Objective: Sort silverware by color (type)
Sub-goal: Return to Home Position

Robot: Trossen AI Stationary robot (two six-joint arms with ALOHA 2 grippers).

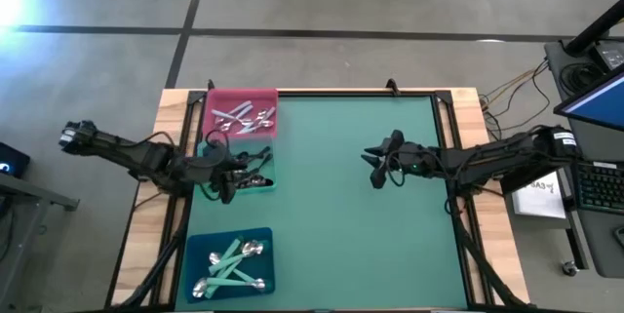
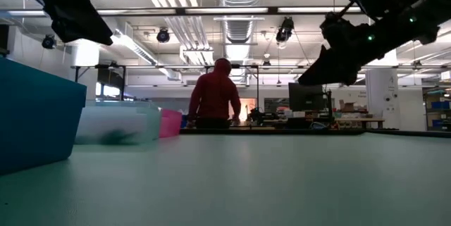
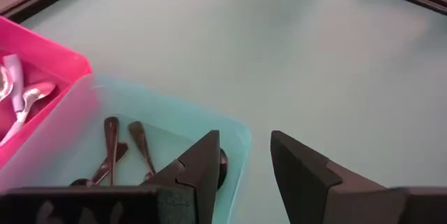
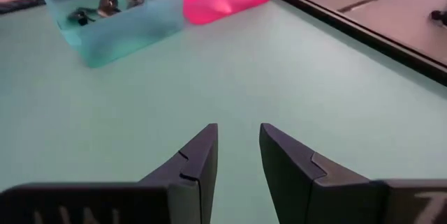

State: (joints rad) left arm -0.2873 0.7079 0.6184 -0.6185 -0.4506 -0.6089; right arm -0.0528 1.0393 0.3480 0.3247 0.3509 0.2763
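The silverware lies sorted in three trays along the table's left side. Pale-lavender-handled pieces (image 1: 244, 115) lie in the pink tray (image 1: 216, 102). Black-handled ones (image 1: 252, 171) lie in the pale green tray (image 1: 269, 162). Mint-teal-handled spoons (image 1: 229, 262) lie in the blue tray (image 1: 197, 246). My left gripper (image 1: 227, 184) hangs open over the green tray's near edge, holding nothing; the left wrist view shows black-handled spoons (image 3: 112, 147) below it. My right gripper (image 1: 375, 168) is open and empty, raised above the bare mat right of centre.
The green mat (image 1: 351, 245) covers the table between the arms. A black frame (image 1: 444, 118) rims the mat. A person in a red hooded top (image 2: 215, 96) stands beyond the far edge in the low view. A desk with a keyboard (image 1: 597, 181) sits at the right.
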